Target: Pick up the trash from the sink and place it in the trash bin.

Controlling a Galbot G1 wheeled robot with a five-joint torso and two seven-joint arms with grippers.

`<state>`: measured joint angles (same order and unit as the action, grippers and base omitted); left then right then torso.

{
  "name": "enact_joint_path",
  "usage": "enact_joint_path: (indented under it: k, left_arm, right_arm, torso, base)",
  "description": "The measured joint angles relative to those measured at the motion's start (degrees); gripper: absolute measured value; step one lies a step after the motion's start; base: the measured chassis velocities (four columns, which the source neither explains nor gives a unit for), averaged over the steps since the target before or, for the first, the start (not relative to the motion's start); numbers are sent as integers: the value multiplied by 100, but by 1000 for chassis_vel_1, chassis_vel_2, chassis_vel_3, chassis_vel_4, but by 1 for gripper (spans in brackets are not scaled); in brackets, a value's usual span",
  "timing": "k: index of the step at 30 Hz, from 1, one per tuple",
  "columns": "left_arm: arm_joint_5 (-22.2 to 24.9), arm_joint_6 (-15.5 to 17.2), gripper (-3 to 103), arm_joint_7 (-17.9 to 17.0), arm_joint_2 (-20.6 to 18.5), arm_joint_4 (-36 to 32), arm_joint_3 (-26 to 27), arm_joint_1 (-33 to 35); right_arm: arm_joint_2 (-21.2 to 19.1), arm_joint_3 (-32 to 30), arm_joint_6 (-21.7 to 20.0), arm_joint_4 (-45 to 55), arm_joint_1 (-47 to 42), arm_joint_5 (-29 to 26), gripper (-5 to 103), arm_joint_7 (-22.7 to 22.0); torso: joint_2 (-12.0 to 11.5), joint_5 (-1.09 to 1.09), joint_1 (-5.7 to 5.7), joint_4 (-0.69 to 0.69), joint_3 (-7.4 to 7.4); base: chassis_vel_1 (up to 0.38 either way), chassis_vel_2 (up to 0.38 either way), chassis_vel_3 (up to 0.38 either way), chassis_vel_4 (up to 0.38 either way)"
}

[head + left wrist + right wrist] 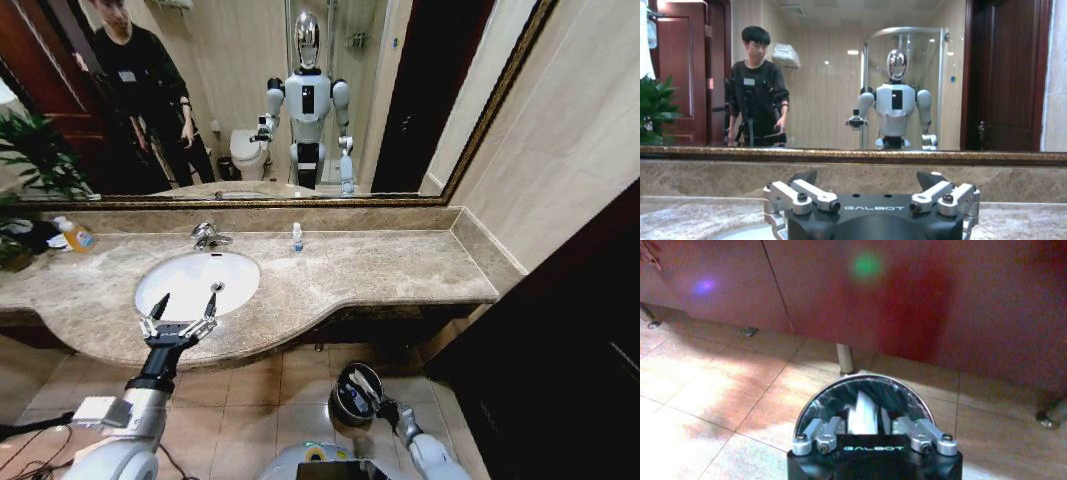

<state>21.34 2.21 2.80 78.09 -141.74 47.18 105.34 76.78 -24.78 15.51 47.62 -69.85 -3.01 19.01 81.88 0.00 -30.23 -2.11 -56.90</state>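
**Two claws, one at the bin, one at the basin: the rim is the weak spot**

One white piece of trash (863, 415) stands on edge inside the trash bin (815, 399), just in front of the right claw (865, 434), which hangs low over the bin's mouth. I cannot tell whether that claw grips the piece or has let go. If it has not, pulling away could drag the piece over the shiny rim onto the floor tiles (713, 390). The bin is narrow and light-looking, so a nudge from the claw could also tip or slide it.

Room here is tight on one side. The bin sits close under the dark cabinet front (920, 305), with a metal leg (845, 359) just behind it, so straight up looks the safest line.

Up on the table (380, 262), the left claw (189, 300) is spread wide and holds nothing, poised over the front edge of the sink (170, 275). The basin curves down steeply, so a low approach could scrape its wall. The faucet (208, 236) blocks the far side, and a small clear bottle (297, 238) stands near enough to be knocked by a sideways sweep. To the right the table is open.
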Motion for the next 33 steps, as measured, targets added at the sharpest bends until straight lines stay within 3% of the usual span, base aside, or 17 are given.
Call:
enact_joint_path:
  k: [3,5,9,15,20,28,33]
  left_arm:
    - [0,0,100,0,0,0,0,0]
    - [0,0,100,0,0,0,0,0]
    - [0,0,100,0,0,0,0,0]
    - [0,0,100,0,0,0,0,0]
    - [0,0,100,0,0,0,1,0]
    - [0,0,100,0,0,0,0,0]
    - [0,1,100,0,0,0,0,0]
  right_arm:
    - [-22,0,25,-12,8,5,49,0]
    - [-30,-2,27,-5,8,5,49,0]
    - [-49,-17,0,125,-27,-13,65,1]
    - [-173,-126,-276,1060,-484,-148,92,8]
    - [-386,-270,-483,2259,-1124,-269,99,60]
    - [-602,-703,-550,3776,-1981,-525,100,158]
    - [-726,-1035,-564,4771,-2350,-1017,100,173]
  torso:
    - [0,0,0,0,0]
    - [0,0,0,0,0]
    - [0,1,0,0,0]
    - [0,1,0,0,0]
    - [0,1,0,0,0]
    - [0,1,0,0,1]
    - [0,0,1,2,0]
  base:
    - [0,0,0,0]
    - [0,0,0,0]
    - [0,0,0,0]
    - [0,0,0,0]
    - [0,0,0,0]
    - [0,0,0,0]
    - [0,0,0,0]
